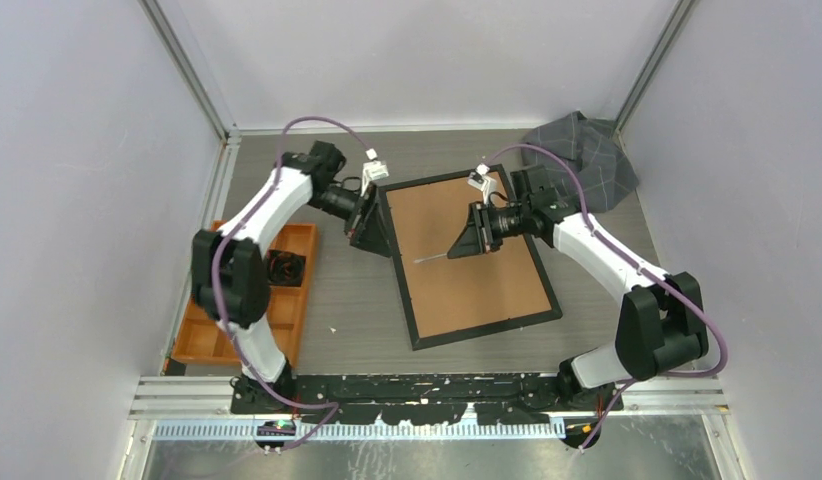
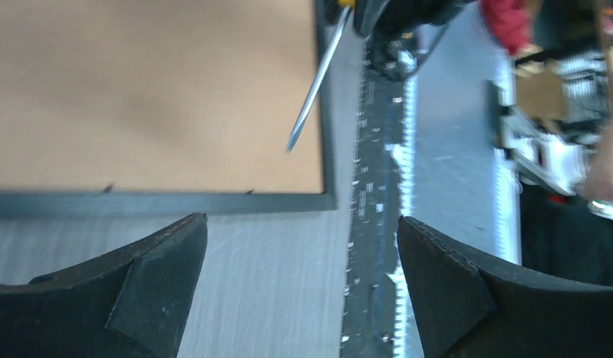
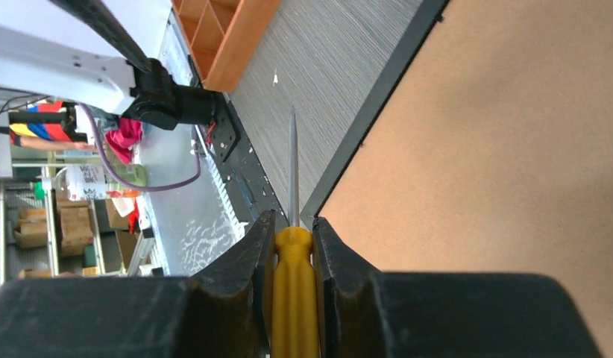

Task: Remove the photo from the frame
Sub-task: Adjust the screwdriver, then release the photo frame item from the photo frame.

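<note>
- Overhead, the frame lies flat at the centre of the table, brown board back facing up inside its thin black border.
- The left gripper sits at the frame's upper left corner. The right gripper hangs over the upper middle of the board and holds a screwdriver with its tip pointing lower left.
- An orange tray lies at the left. A grey cloth lies at the upper right.
- Left wrist view: the fingers stand wide apart with nothing between them, over bare table just beside the frame's border. The screwdriver shaft crosses the upper centre.
- Right wrist view: the jaws are clamped on the screwdriver's yellow handle. The shaft points up past the frame's border, and the board fills the right side.
</note>
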Controlling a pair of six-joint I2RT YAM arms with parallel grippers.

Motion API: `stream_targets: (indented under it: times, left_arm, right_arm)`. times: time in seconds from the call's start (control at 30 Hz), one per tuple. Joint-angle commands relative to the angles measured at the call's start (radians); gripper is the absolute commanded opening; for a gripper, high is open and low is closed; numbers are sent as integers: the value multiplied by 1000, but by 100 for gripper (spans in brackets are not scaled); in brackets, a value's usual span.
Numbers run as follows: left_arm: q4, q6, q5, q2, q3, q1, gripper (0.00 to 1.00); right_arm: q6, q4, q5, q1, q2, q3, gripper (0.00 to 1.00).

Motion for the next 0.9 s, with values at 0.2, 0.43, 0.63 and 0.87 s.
stream_targets:
  times: [0.2,0.43,0.63,0.87]
  left_arm:
    - [811,-489,-294,-250,-500,-3,100]
    - [1019,-567,-237,-219,-635,-36,100]
    - [1135,-618,-238,-215,-697,-52,100]
    - [1151,-631,-202,-175,-700,-52,100]
  right_arm:
    - [48,-9,55,30,168,-56,1]
    - [-5,-53,109,111,203,-60,1]
    - [2,-34,127,111,221,-51,1]
    - [-16,-36,136,109,242,-21,1]
